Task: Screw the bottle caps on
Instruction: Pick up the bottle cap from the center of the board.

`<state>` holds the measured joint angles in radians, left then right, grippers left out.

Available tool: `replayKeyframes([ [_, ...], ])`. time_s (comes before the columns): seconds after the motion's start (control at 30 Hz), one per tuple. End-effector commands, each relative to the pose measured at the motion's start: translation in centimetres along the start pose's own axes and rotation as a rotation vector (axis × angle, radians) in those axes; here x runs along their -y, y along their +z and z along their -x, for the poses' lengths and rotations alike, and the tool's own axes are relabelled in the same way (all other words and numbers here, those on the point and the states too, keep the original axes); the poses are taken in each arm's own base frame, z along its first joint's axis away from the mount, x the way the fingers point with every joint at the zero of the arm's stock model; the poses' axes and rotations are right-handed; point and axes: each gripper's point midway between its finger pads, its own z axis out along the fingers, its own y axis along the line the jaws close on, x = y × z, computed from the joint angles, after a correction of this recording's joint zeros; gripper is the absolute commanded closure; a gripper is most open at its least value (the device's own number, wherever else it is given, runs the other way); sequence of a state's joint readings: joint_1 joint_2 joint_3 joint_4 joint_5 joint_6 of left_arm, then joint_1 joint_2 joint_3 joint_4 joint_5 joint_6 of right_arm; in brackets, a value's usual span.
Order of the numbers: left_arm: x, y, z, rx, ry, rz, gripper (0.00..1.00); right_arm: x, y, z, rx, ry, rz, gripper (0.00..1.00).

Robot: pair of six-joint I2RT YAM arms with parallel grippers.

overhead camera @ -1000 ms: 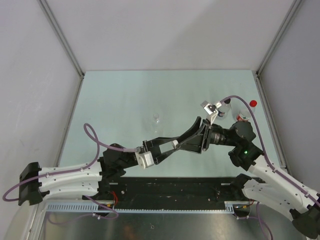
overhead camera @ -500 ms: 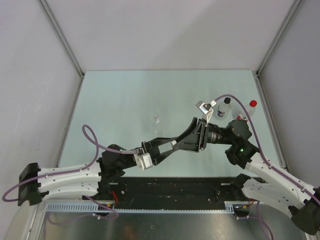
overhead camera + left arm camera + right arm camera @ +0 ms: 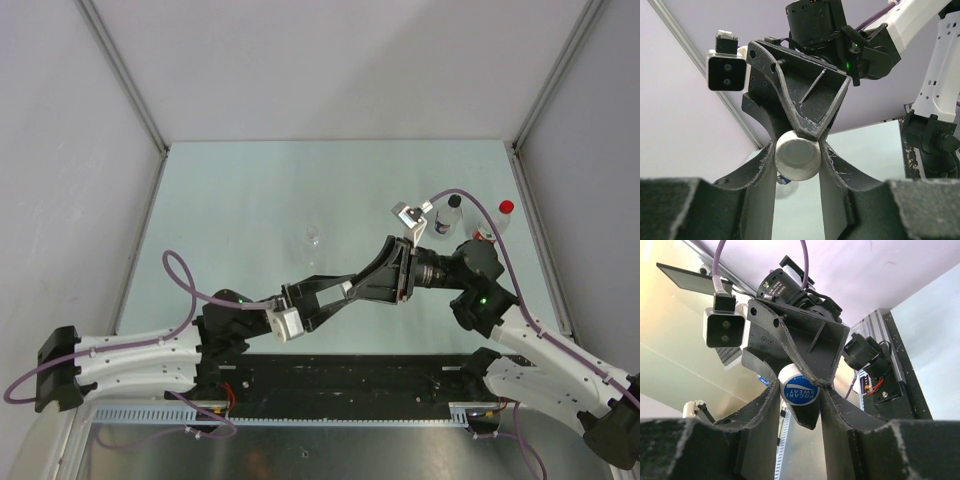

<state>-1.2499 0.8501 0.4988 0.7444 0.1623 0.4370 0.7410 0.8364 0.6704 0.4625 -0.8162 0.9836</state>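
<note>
Left side: the left arm (image 3: 150,355) reaches from the near-left corner toward the middle of the table (image 3: 230,190); we note the left gripper (image 3: 797,150) clamped on the whitish cap (image 3: 797,161), one finger pressed to each side; from this wrist the cap shows end-on as a plain pale round.

Cap position: held in the air above the table, right of centre; in the top view it shows as a small white piece where the two grippers meet tip to tip.

Beyond the left arm, near the table's middle, a small clear bottle (image 3: 314,238) stands by itself, well apart from both grippers.

Moving right: the right gripper (image 3: 799,388) meets the same cap from the opposite side; in its wrist view the fingers lie against the ribbed rim on both sides, so we record it as gripping the cap too; the face toward that camera is blue with white lettering.

Far right: a second bottle (image 3: 452,222) with the black cap (image 3: 454,201) on its neck stands just beyond the right gripper; near it, close to the table's right edge, a third bottle (image 3: 487,235), labelled, carries the red cap (image 3: 506,207); whether either cap is screwed tight we cannot tell.
</note>
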Motion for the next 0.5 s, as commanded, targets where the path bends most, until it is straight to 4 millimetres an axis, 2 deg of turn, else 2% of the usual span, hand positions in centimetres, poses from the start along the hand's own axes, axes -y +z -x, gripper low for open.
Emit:
replayKeyframes([
  [0.0, -0.4, -0.4, -0.2, -0.001, 0.020, 0.025, 0.67, -3.1, -0.1, 1.5, 0.042, -0.085, 0.078, 0.82],
  [0.07, -0.6, -0.4, -0.2, -0.005, 0.016, 0.039, 0.42, -3.0, -0.1, 1.4, 0.043, -0.084, 0.072, 0.82],
  [0.1, -0.8, -0.4, -0.2, -0.007, 0.010, 0.048, 0.35, -2.9, -0.1, 1.4, 0.046, -0.084, 0.064, 0.83],
  [0.17, -1.2, -0.6, -0.1, -0.010, -0.002, 0.071, 0.12, -2.7, -0.2, 1.5, 0.054, -0.088, 0.051, 0.83],
  [0.2, -1.3, -0.7, -0.2, -0.012, -0.007, 0.082, 0.06, -2.5, -0.2, 1.6, 0.059, -0.091, 0.043, 0.83],
  [0.33, -3.2, -1.7, -0.6, -0.045, -0.045, 0.201, 0.01, -2.0, -0.8, 2.1, 0.084, -0.102, 0.003, 0.83],
  [0.47, -6.9, -4.8, -2.5, -0.123, -0.165, 0.486, 0.01, -0.3, -1.8, 2.9, 0.125, -0.111, -0.094, 0.84],
])
